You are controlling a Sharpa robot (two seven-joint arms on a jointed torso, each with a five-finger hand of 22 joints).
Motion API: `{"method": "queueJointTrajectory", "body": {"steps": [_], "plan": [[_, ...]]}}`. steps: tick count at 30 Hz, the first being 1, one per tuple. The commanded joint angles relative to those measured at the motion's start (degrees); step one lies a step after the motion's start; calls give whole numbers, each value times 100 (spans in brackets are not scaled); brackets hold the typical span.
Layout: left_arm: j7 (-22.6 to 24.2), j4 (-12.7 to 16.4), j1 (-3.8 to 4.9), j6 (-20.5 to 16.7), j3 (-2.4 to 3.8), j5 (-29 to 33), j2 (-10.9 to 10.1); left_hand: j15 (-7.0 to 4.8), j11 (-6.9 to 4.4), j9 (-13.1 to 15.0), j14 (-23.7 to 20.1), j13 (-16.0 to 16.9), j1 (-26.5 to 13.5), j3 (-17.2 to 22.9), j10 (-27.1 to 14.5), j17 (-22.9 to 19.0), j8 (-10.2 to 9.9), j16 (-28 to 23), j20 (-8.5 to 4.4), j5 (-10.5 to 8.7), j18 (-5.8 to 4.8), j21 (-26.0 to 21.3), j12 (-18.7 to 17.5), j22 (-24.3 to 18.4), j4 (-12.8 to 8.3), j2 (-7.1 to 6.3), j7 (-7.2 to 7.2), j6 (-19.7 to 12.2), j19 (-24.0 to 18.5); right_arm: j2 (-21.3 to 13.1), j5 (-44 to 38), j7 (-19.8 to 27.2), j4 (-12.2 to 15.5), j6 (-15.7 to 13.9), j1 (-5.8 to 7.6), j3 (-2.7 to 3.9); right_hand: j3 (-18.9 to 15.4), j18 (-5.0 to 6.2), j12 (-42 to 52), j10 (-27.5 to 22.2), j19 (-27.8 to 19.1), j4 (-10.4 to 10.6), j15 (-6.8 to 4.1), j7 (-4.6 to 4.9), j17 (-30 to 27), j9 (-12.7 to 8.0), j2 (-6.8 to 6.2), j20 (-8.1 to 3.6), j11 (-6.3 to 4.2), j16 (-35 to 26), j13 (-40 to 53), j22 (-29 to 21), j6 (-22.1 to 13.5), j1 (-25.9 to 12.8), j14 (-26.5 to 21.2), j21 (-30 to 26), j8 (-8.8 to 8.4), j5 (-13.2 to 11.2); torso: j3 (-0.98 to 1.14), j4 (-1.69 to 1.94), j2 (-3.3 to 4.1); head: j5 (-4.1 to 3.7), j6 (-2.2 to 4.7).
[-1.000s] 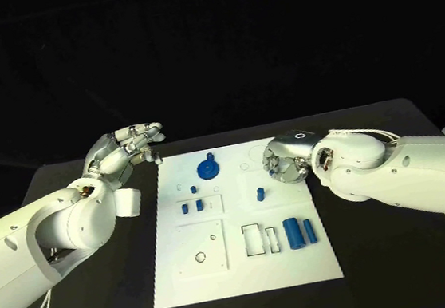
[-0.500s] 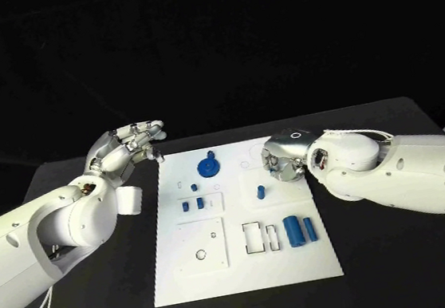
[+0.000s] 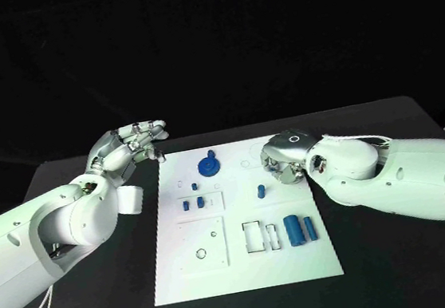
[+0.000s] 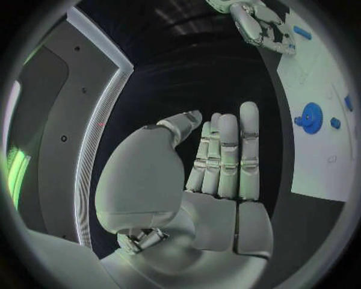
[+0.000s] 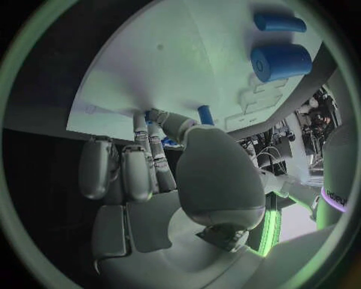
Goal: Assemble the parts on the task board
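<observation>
The right hand (image 3: pixel 282 158) hovers over the upper right of the white board (image 3: pixel 199 284), fingers closing around a small blue piece at their tips, close to a small blue peg (image 3: pixel 261 192) standing mid-board. The left hand (image 3: pixel 128 146) waits off the board's upper left corner, fingers straight and pressed together, empty. To do this well, I judge the right hand should close straight on the small piece, pinching it upright without nudging the blue gear (image 3: pixel 209 166).
</observation>
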Motion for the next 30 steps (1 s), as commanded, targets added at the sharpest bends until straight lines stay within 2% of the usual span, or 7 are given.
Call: {"method": "queueJointTrajectory", "body": {"steps": [1, 4, 14, 19, 30], "plan": [[-35, 12, 2, 103, 4, -84, 16, 49, 35, 6, -14, -9, 67, 10, -29, 7, -25, 36, 13, 6, 76, -41, -33, -7, -48, 0, 45, -19, 47, -25, -144, -120, 4, 129, -99, -76, 33, -104, 36, 142, 51, -17, -51, -8, 12, 8, 50, 12, -103, 23, 24, 28, 39, 71, 130, 59, 34, 25, 0, 2, -3, 2, 5], [-61, 6, 2, 109, 4, -109, 18, 57, 46, 6, -24, -12, 89, 31, -43, 7, -40, 35, 17, 21, 76, -44, -54, -9, -69, 18, 60, -37, 48, -68, -150, -92, 72, -110, -101, -74, 38, -115, 37, 144, 77, -24, -52, -8, 16, 12, 44, 12, -104, 26, 31, 71, 40, 67, 131, 104, 35, 26, 0, 4, -3, 5, 14], [-91, -5, 0, 145, 4, -162, 17, 71, 67, 5, -38, -16, 110, 60, -69, 6, -66, 34, 26, 30, 75, -47, -81, -9, -97, 37, 83, -67, 49, -154, -125, 2, 187, -634, -100, -53, 42, -126, 38, 146, 101, -33, -51, -9, 26, 23, 27, 11, -105, 35, 49, 123, 45, 45, 134, 156, 40, 14, 3, -12, 3, 45, 46], [-100, -34, 0, 154, 4, -185, 11, 74, 71, 4, -42, -16, 116, 67, -78, 6, -74, 34, 29, 30, 74, -47, -87, -9, -108, 39, 88, -77, 49, -221, -91, 23, 249, -778, -89, -35, 43, -135, 40, 150, 118, -33, -52, -11, 35, 32, 21, 12, -108, 43, 63, 160, 50, 28, 137, 193, 45, -4, 0, 0, -10, 47, 39], [-108, -84, -1, 166, 3, -196, 12, 76, 74, 4, -44, -16, 116, 68, -81, 6, -76, 34, 30, 30, 74, -48, -89, -9, -111, 39, 90, -80, 48, -466, 55, 24, 636, -918, 1, 21, 42, -142, 43, 156, 131, -28, -54, -16, 55, 47, 15, 12, -113, 58, 85, 198, 60, 0, 142, 228, 54, -40, 1, -24, -10, 63, 60]]}}
